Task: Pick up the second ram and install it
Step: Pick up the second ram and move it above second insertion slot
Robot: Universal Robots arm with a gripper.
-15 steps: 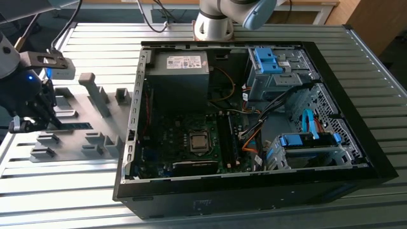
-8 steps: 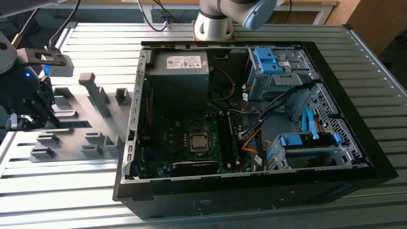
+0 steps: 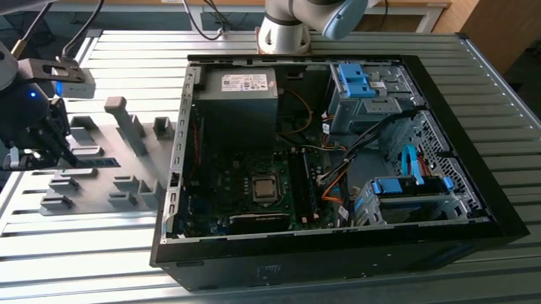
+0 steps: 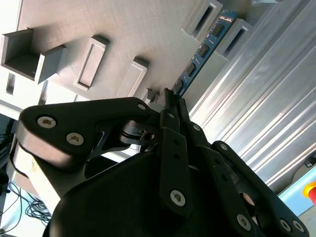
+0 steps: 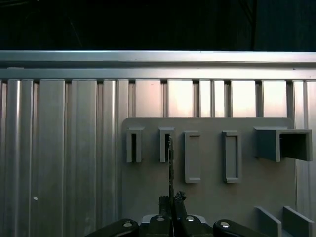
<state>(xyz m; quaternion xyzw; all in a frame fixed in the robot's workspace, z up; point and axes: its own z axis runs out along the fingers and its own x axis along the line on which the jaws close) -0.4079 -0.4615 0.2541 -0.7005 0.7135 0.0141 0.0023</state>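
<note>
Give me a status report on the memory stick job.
Gripper shut on the memory stick. Stick is held above the grey holder, not yet installed. Nothing in the way.

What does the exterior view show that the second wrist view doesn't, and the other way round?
The exterior view adds the open computer case with its motherboard and power supply, plus the arm's base. The second wrist view adds a close look at the dark chips along the memory stick, with the gripper at one end of it. Both share the memory stick held on edge above the grey holder tray, the gripper shut on it, and the ribbed metal table.
</note>
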